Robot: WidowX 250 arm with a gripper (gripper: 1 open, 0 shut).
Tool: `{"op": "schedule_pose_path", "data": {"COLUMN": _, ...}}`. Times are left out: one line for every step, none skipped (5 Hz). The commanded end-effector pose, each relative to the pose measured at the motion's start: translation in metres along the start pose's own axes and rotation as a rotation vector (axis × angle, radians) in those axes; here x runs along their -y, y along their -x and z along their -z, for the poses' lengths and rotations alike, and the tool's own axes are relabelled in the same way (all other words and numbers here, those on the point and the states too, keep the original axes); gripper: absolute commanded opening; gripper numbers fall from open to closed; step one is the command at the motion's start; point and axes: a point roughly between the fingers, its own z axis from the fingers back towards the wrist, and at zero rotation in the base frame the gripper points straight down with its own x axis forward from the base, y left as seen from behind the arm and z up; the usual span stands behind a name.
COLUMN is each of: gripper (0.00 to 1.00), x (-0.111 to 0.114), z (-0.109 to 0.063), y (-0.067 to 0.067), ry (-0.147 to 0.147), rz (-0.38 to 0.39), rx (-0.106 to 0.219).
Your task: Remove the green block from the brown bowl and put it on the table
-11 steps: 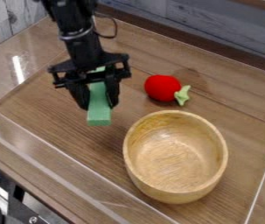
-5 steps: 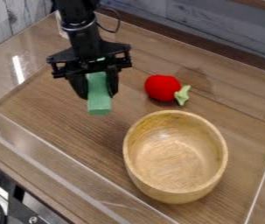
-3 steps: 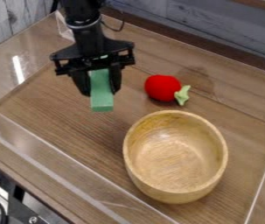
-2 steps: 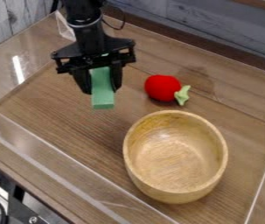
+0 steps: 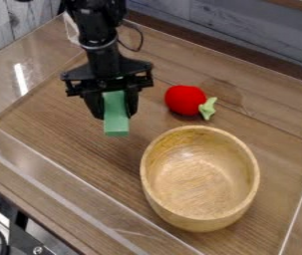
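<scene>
Green block out of the bowl, lying roughly flat in the gripper, clamped between closed jaws above the table, close to the wood. Bowl to the lower right, apart. Red toy fruit just right of the gripper, behind the bowl.

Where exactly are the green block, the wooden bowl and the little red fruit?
green block (image 5: 118,114): camera view, on its front face below the gripper.
brown bowl (image 5: 200,176): camera view, on its inner floor.
red toy fruit (image 5: 182,98): camera view, on its round body.
</scene>
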Motion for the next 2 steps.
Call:
{"op": "schedule_pose_path", "data": {"gripper": 1.0, "x": 0.006, "z": -0.002, "y": -0.011, "ry": 0.01, "rz": 0.064, "rx": 0.025}}
{"op": "schedule_pose_path", "data": {"gripper": 1.0, "x": 0.002, "z": -0.012, "y": -0.012, "ry": 0.012, "rz": 0.061, "rx": 0.019}}
